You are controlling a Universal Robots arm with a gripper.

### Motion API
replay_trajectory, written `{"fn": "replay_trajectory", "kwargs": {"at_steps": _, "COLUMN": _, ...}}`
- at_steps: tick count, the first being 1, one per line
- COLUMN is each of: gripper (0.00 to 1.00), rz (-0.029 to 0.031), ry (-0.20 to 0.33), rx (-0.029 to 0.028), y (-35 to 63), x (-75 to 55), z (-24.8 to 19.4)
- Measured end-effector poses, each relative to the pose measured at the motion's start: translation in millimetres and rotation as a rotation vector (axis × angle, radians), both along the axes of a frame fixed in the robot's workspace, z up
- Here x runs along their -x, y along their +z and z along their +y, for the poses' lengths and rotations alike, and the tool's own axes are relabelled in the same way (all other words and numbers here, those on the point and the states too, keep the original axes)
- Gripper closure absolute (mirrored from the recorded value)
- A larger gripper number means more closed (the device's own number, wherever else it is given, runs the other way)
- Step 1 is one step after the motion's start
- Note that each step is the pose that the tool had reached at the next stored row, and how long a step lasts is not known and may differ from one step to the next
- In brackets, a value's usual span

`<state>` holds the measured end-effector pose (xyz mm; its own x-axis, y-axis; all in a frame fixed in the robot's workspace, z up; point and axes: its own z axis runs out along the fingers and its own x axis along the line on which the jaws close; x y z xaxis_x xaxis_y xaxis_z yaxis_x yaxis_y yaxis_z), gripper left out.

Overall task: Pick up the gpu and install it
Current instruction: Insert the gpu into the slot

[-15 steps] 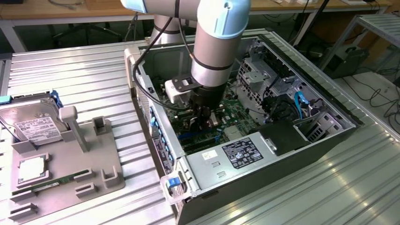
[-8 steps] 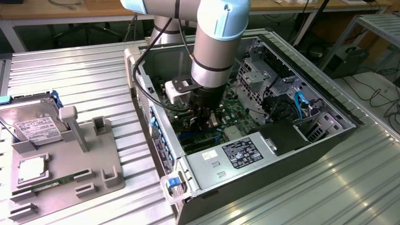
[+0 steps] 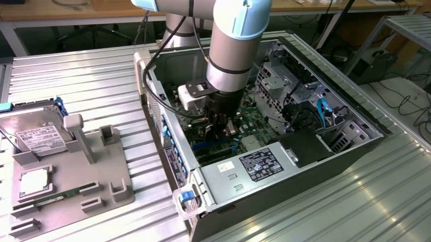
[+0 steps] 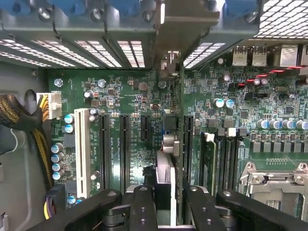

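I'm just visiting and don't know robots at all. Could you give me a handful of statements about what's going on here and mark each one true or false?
1. The gripper is down inside the open computer case. True.
2. The gripper is empty. False: its fingers are closed on the gpu, seen edge-on over the motherboard.
3. The hard drive sits inside the computer case. False: it rests on the grey holder tray at the exterior view's left, outside the case.
4. The gpu stands upright, its metal bracket toward the case's slotted rear wall. True.
5. The computer case is closed with its side panel on. False: the side is open and the motherboard is exposed.
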<state>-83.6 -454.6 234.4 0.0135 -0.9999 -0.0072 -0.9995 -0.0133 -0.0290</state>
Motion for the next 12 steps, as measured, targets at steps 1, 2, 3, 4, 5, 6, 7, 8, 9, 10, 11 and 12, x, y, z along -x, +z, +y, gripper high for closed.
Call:
{"fn": "replay_trajectory", "kwargs": {"at_steps": 1, "gripper": 0.72, "rz": 0.0000, "ry": 0.000, "rx": 0.0000, "y": 0.0, "x": 0.0, "z": 0.0}}
{"fn": "replay_trajectory", "kwargs": {"at_steps": 2, "gripper": 0.72, "rz": 0.0000, "ry": 0.000, "rx": 0.0000, "y": 0.0, "x": 0.0, "z": 0.0}}
{"fn": "replay_trajectory", "kwargs": {"at_steps": 3, "gripper": 0.72, "rz": 0.0001, "ry": 0.000, "rx": 0.0001, "y": 0.1, "x": 0.0, "z": 0.0}}
{"fn": "replay_trajectory", "kwargs": {"at_steps": 4, "gripper": 0.72, "rz": 0.0000, "ry": 0.000, "rx": 0.0000, "y": 0.0, "x": 0.0, "z": 0.0}}
{"fn": "replay_trajectory", "kwargs": {"at_steps": 5, "gripper": 0.72, "rz": 0.0000, "ry": 0.000, "rx": 0.0001, "y": 0.0, "x": 0.0, "z": 0.0}}
{"fn": "replay_trajectory", "kwargs": {"at_steps": 6, "gripper": 0.72, "rz": 0.0000, "ry": 0.000, "rx": 0.0001, "y": 0.0, "x": 0.0, "z": 0.0}}
{"fn": "replay_trajectory", "kwargs": {"at_steps": 7, "gripper": 0.72, "rz": 0.0000, "ry": 0.000, "rx": 0.0001, "y": 0.1, "x": 0.0, "z": 0.0}}
{"fn": "replay_trajectory", "kwargs": {"at_steps": 8, "gripper": 0.72, "rz": 0.0001, "ry": 0.000, "rx": 0.0001, "y": 0.1, "x": 0.0, "z": 0.0}}
{"fn": "replay_trajectory", "kwargs": {"at_steps": 9, "gripper": 0.72, "rz": 0.0001, "ry": 0.000, "rx": 0.0001, "y": 0.1, "x": 0.0, "z": 0.0}}
{"fn": "replay_trajectory", "kwargs": {"at_steps": 10, "gripper": 0.72, "rz": 0.0000, "ry": 0.000, "rx": 0.0001, "y": 0.0, "x": 0.0, "z": 0.0}}
{"fn": "replay_trajectory", "kwargs": {"at_steps": 11, "gripper": 0.72, "rz": 0.0000, "ry": 0.000, "rx": 0.0001, "y": 0.0, "x": 0.0, "z": 0.0}}
{"fn": "replay_trajectory", "kwargs": {"at_steps": 12, "gripper": 0.72, "rz": 0.0001, "ry": 0.000, "rx": 0.0002, "y": 0.0, "x": 0.0, "z": 0.0}}
